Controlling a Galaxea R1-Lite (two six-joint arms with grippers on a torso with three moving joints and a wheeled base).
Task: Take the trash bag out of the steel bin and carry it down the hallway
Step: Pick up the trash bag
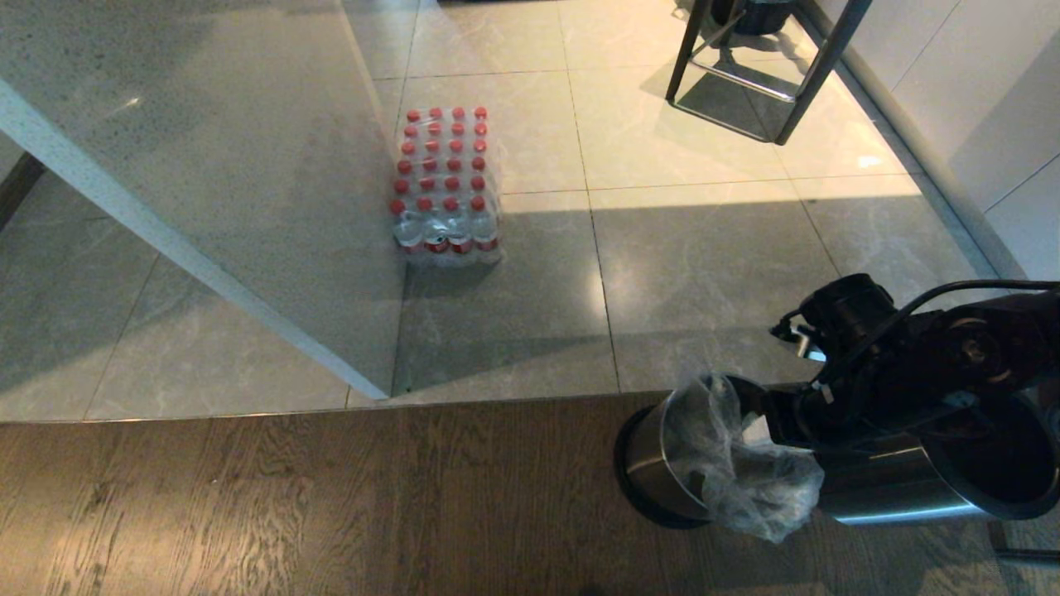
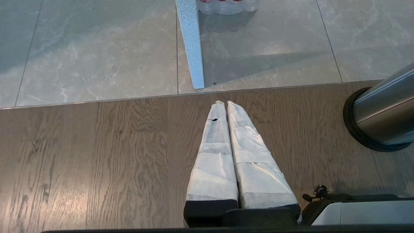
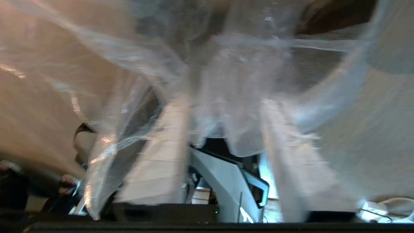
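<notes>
R gripper (image 3: 223, 129) sits right at the mouth of the steel bin (image 1: 654, 463); wrist view shows its two padded fingers (image 3: 165, 152) standing apart w/ clear film of the trash bag (image 3: 226, 84) draped between and over them. Jaws look partly spread, not pinched; can't say the film is actually held vs just lying across the pads

Outward: in head view the R arm reaches in from the right over the bin, which stands upright on the wood floor, mouth up, black base ring at the bottom. Bag (image 1: 737, 463) bunches out over the rim and down the steel wall, mostly outside the bin but not clear of it

Step, as I read it: the grab/pull-out phase, bag not yet freed, hallway leg not begun. Next move prob needs the fingers to close on a thick fold of film near the rim, then draw away from the mouth w/o dragging the bin along; thin plastic could slip or tear

L gripper (image 2: 226, 129) parked low over the wood floor, fingers pressed together, holding nothing

Hard to tell: fingertips buried in film and blurred in wrist view; bin interior hidden behind the arm; no pale lump inside the bag discernible; bin's far side cut by frame edge. Pack of red-capped bottles (image 1: 447, 186) stands well apart on the tiles by a counter panel (image 1: 207, 165)
</notes>
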